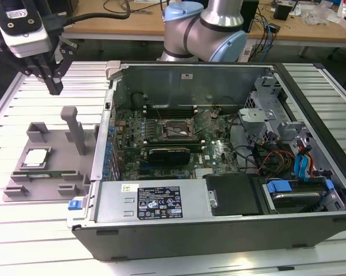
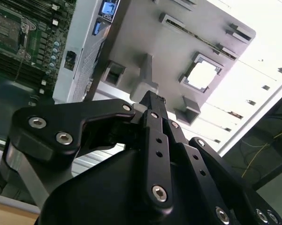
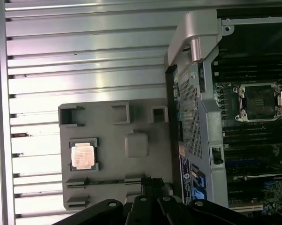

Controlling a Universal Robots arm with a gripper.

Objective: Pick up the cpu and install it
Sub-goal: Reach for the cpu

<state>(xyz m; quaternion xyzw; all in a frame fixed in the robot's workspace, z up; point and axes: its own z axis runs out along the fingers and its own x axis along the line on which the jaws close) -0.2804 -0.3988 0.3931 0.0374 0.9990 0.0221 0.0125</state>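
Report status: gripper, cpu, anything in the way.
Gripper shut and empty, hovering above the grey fixture. The cpu sits in a fixture pocket, untouched. Nothing lying over it.

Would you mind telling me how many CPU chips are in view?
1. The cpu lies in a recess of the grey fixture, at the exterior view's left of the open computer; the motherboard socket appears empty.

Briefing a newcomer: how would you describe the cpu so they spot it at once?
On the exterior view's left, beside the open computer case, lies a grey fixture plate. The cpu sits in its square pocket, the only silvery square among dull grey blocks.
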